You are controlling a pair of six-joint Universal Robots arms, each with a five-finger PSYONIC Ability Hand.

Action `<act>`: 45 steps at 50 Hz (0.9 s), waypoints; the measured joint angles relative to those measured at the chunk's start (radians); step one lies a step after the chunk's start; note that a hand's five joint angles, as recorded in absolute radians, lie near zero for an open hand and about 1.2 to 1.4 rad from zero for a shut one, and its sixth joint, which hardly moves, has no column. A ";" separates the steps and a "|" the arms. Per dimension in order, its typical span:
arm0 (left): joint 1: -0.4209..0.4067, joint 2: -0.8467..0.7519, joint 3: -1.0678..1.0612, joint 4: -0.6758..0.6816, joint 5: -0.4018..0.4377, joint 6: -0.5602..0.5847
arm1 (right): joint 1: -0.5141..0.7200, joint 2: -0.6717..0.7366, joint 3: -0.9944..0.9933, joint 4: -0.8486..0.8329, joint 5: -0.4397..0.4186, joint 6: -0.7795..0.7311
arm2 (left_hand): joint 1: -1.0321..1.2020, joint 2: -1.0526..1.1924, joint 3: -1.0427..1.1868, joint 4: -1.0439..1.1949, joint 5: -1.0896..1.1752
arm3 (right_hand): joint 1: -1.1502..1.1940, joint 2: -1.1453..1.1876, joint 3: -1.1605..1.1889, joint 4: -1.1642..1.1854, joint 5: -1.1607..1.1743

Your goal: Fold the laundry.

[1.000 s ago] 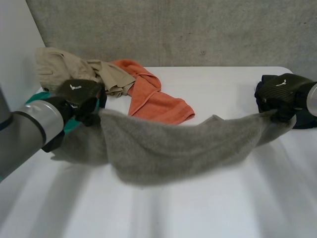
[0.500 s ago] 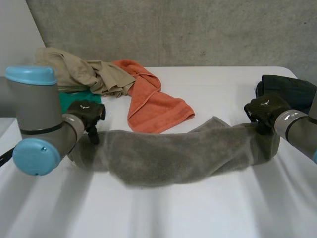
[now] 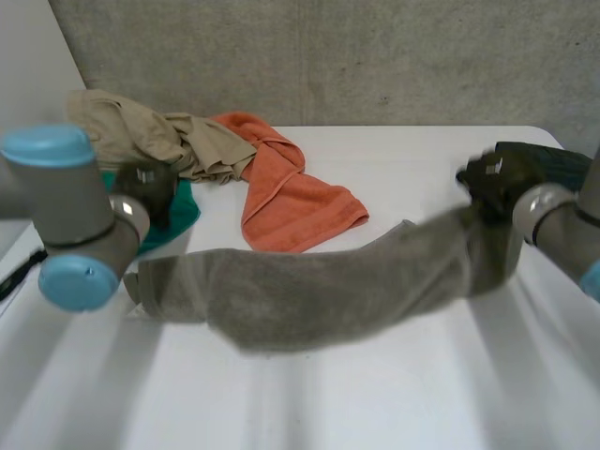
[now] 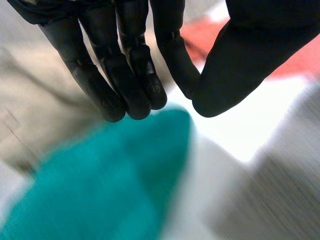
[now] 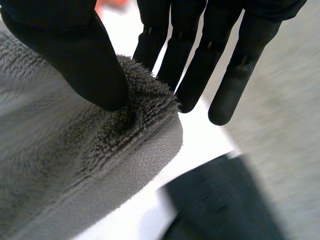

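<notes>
Towel [image 3: 319,295]: grey, strung long across the near middle of the table [image 3: 309,403], left end flat on the surface, right end raised. Change to log: half a second ago your left hand [image 3: 152,183] sat on that left end. It has since let go and drawn back, and now hovers over the green cloth [image 3: 178,220]. Your right hand [image 3: 492,178] keeps its pinch on the right end and has carried it a little lower and farther back, next to the dark cloth [image 3: 553,159]. Reading: the laying-out looks done on the left side only. No fold is made yet, and the raised end needs setting down or carrying over. The left wrist view adds what the head view blurs: fingers straight, thumb nearly meeting them, nothing between, green cloth at the fingertips. The right wrist view shows the thumb pressing the towel's thick hem against the fingers. Beyond, orange cloth [image 3: 291,192] and beige cloth [image 3: 141,136] lie untouched.
</notes>
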 measured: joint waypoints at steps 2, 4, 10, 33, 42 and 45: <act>-0.006 0.022 0.049 0.062 0.005 -0.011 | 0.008 0.000 -0.045 -0.068 0.022 0.024 | 0.000 0.000 0.000 0.000 0.000 | 0.000 0.003 0.001 0.000 0.000; -0.010 0.046 0.101 0.136 0.008 -0.023 | 0.015 -0.002 -0.094 -0.169 0.053 0.060 | 0.000 0.001 0.001 0.000 0.000 | 0.000 0.005 0.003 0.000 0.000; -0.004 0.134 0.233 0.421 -0.020 -0.090 | 0.010 -0.057 -0.160 -0.593 0.165 0.218 | 0.000 0.001 0.001 0.000 0.000 | 0.000 0.005 0.003 0.001 0.000; -0.120 0.016 -0.029 0.274 0.116 -0.351 | 0.080 -0.325 0.057 -0.512 -0.052 0.401 | -0.816 -0.845 -0.830 -0.843 -0.830 | 0.000 0.008 0.006 0.002 0.011; -0.199 -0.107 0.103 0.211 0.123 -0.371 | 0.125 -0.486 0.015 -0.450 -0.105 0.490 | -0.816 -0.846 -0.830 -0.843 -0.828 | 0.000 0.008 0.006 0.002 0.011; -0.230 -0.148 0.152 0.167 0.129 -0.388 | 0.137 -0.543 -0.003 -0.418 -0.118 0.529 | -0.816 -0.844 -0.830 -0.841 -0.826 | 0.000 0.008 0.006 0.002 0.012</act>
